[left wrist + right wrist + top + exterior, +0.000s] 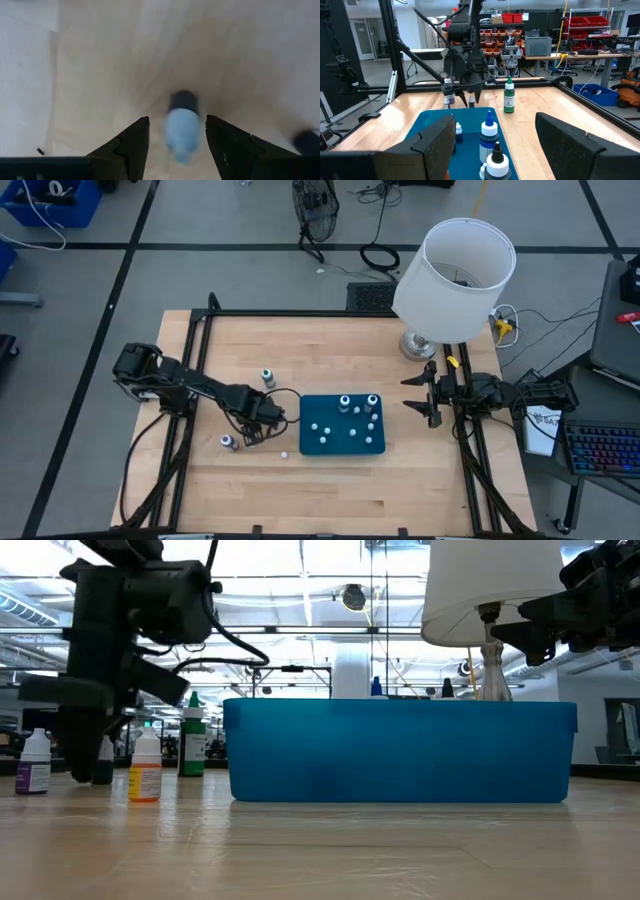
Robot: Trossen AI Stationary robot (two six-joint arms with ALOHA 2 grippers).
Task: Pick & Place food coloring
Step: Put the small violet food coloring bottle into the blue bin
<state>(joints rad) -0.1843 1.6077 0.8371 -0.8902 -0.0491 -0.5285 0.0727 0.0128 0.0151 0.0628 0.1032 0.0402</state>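
Note:
Several tiny food coloring bottles stand upright in the teal tray (343, 442). Three more stand on the table: a green one (267, 376), one near the front (228, 441) and a whitish one (284, 452). My left gripper (262, 420) points down just left of the tray, open, its fingers on either side of a dark bottle with a pale blue cap (182, 135), with gaps showing on both sides. In the low view this bottle (104, 758) is half hidden behind the gripper (90, 745). My right gripper (425, 395) waits open and empty to the right of the tray.
A lamp with a white shade (455, 275) stands at the table's far right, its base (418, 343) just behind my right gripper. Purple (33, 762), yellow (146, 768) and green (192, 740) bottles stand close around my left gripper. A black frame (300, 313) edges the table.

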